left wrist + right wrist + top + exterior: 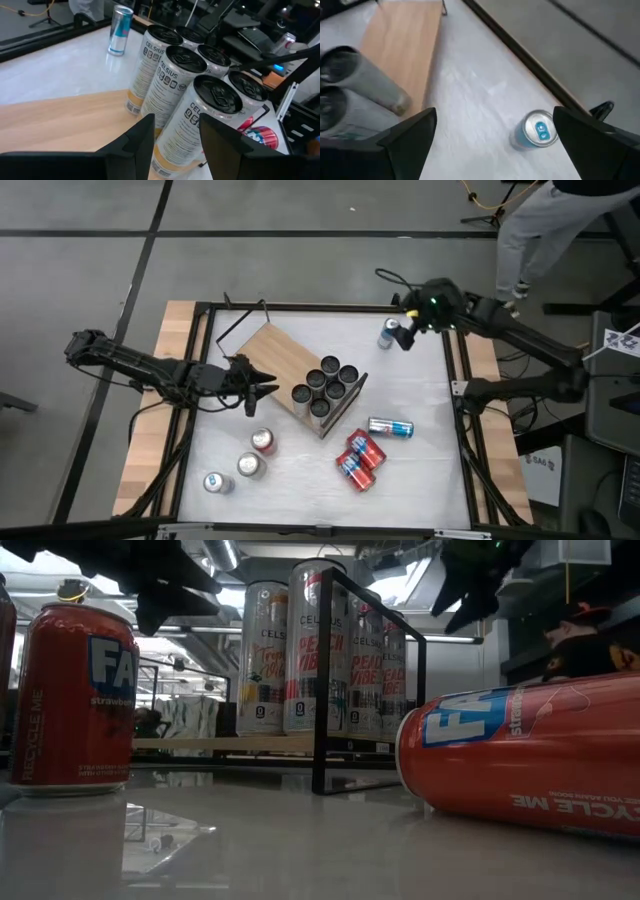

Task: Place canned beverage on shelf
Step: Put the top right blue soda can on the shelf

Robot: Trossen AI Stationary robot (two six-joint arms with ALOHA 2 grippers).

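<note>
Four views covering one table

The high camera is looking straight down; the low one is sitting at tabletop height, close behind red cans. Each wrist camera is peering past its own fingers, both sharing the shelf [60, 122] and its tall cans [172, 80].

Six cans [326, 381] are grouped on the shelf [277, 358] (at its right end); another can [388, 334] is stood well apart.
</note>
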